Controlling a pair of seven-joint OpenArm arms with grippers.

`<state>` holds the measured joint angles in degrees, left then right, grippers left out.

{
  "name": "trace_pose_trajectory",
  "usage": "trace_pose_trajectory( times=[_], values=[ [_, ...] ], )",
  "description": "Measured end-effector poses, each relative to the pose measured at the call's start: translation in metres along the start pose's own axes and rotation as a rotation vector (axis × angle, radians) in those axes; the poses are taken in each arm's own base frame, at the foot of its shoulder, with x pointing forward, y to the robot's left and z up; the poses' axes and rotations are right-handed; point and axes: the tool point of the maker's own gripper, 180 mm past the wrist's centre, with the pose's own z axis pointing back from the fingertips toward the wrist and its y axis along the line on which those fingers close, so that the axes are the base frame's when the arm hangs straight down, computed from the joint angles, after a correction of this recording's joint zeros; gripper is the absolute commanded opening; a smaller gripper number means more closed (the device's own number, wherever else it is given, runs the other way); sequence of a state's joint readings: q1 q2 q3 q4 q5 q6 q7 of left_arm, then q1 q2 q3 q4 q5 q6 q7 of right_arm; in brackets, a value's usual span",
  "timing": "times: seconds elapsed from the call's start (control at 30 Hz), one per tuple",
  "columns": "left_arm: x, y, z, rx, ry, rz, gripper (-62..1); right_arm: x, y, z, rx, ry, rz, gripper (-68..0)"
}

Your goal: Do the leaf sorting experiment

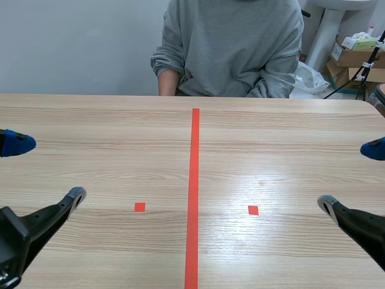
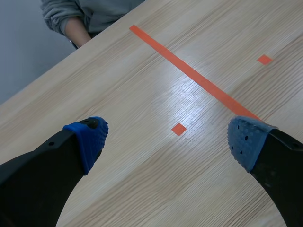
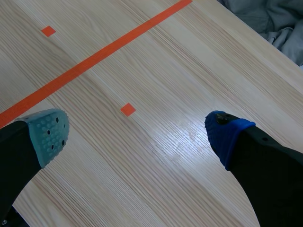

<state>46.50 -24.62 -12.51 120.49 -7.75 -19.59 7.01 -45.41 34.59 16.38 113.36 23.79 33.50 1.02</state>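
No leaves or sorting containers show in any view. My left gripper (image 1: 47, 170) hangs open over the table's left side, with nothing between its fingers; in its own view the left gripper (image 2: 165, 135) stands just above a small tape square. At the right edge my right gripper (image 1: 352, 177) is open too and holds nothing. In its wrist view the right gripper (image 3: 137, 130) spreads over bare wood near another tape square.
A wooden table (image 1: 120, 132) carries an orange-red tape line down its middle and two small tape squares. A person in a grey sweatshirt (image 1: 234, 48) sits at the far edge. Cardboard boxes (image 1: 355, 57) stand off the table at the back right.
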Motion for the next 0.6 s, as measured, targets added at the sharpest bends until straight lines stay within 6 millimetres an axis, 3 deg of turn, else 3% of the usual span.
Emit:
trace_pose_trajectory(
  times=[0.03,0.07,0.6],
  values=[
    [0.0036,0.0184,0.0007,0.107,-0.019,-0.006,-6.7,0.0125,0.0000,-0.0001,0.006,-0.068,-0.022,-8.4],
    [0.0041,0.0194,0.0007,0.106,-0.020,-0.012,-6.7,0.0148,-0.0006,-0.0005,0.007,-0.077,-0.019,-8.4],
    [0.0045,0.0159,0.0000,0.086,-0.021,-0.013,-6.7,0.0141,-0.0015,-0.0012,0.006,-0.069,-0.011,-8.4]
  ],
)
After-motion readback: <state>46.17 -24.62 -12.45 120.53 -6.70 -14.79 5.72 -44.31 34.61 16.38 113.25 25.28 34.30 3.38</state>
